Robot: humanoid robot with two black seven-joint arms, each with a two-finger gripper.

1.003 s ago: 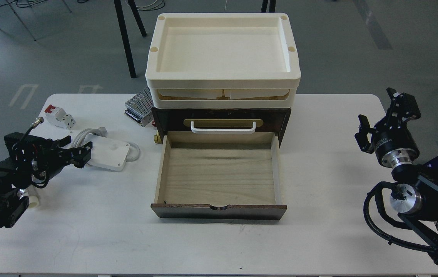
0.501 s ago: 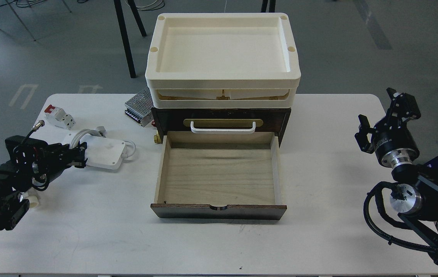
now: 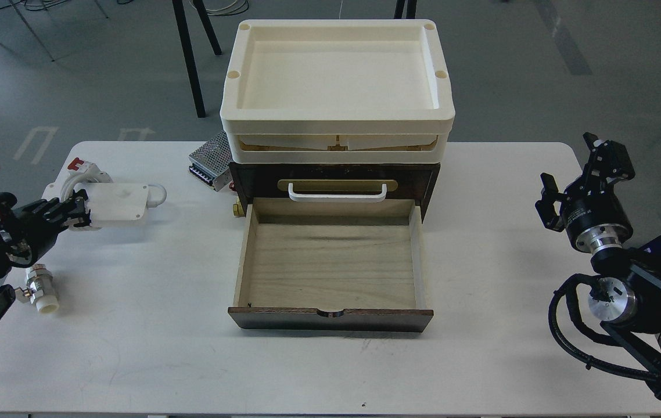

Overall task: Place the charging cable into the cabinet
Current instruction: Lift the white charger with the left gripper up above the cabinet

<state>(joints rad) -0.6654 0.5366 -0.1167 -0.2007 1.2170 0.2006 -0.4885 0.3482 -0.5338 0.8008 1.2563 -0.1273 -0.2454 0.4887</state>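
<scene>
The charging cable [image 3: 115,202], a flat white brick with a pale cord looped around it, is held off the table at the left. My left gripper [image 3: 79,212] is shut on its left edge. The cabinet [image 3: 335,173] is a dark brown box at the table's middle, with a white bar handle [image 3: 337,193] and cream trays [image 3: 336,75] on top. Its pale wood drawer [image 3: 330,261] is pulled out towards me and holds nothing. My right gripper [image 3: 575,179] is open and empty, raised at the far right, well away from the cabinet.
A perforated metal power supply [image 3: 209,159] lies left of the cabinet at the back. A white-and-red circuit breaker [image 3: 79,165] is partly hidden behind the held brick. A small white valve fitting [image 3: 42,293] lies near the left edge. The white table [image 3: 162,348] carries all of this.
My left gripper closed on the brick's left edge, then lifted it and carried it left and back. The right arm has not moved.
</scene>
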